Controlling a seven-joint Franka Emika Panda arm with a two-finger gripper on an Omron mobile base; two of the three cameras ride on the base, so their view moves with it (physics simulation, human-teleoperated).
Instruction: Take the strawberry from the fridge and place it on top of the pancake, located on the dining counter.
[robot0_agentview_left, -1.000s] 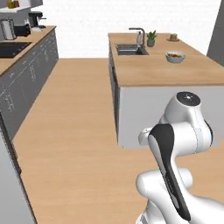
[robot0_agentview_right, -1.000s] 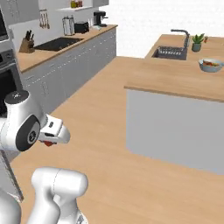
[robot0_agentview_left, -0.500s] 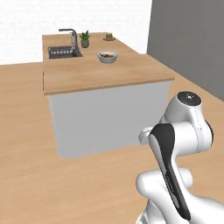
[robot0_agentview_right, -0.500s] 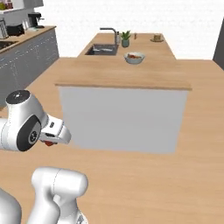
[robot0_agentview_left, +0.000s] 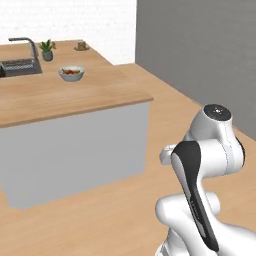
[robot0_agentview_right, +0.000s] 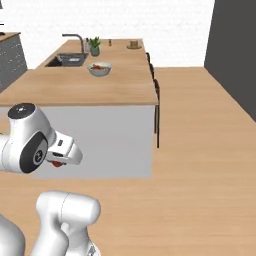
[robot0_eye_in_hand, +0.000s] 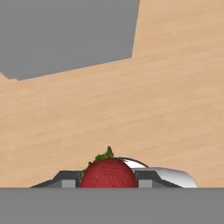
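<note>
Wood-plank flooring spreads around you in the left base view, warm and matte, under a kitchen island whose smooth grey side wall carries the dining counter (robot0_agentview_left: 75, 95), a long light-brown wooden slab with a thin square edge. On that slab you have a small round bowl (robot0_agentview_left: 71, 73) with red and green contents, a dark rectangular sink (robot0_agentview_left: 19, 66) with a curved metal faucet (robot0_agentview_left: 26, 44), a little potted plant (robot0_agentview_left: 47, 50) and, at the far end, the pancake (robot0_agentview_left: 82, 46), a tiny tan lump too small to read in detail. A flat dark grey wall rises on the right, white brick behind.

From the right base view, you see the same dining counter (robot0_agentview_right: 85, 85) lengthwise. The bowl (robot0_agentview_right: 99, 68) sits near the sink (robot0_agentview_right: 70, 60), the plant (robot0_agentview_right: 94, 46) just beyond the faucet (robot0_agentview_right: 76, 41), the pancake (robot0_agentview_right: 133, 44) far down the top. Thin dark chair frames (robot0_agentview_right: 156, 100) stand against the island's right side. Your glossy white arm is folded low at the left, and under its wrist block a speck of red, the strawberry (robot0_agentview_right: 57, 163), peeks out, well apart from the pancake.

Looking down the hand view, the gripper (robot0_eye_in_hand: 108, 177) is clamped on the strawberry (robot0_eye_in_hand: 108, 172): a plump, dimpled red berry with a ragged green leaf cap, squeezed between the two dark fingertips (robot0_eye_in_hand: 65, 178). Below it runs pale wood-grain floor, with a plain grey panel across the upper left.
</note>
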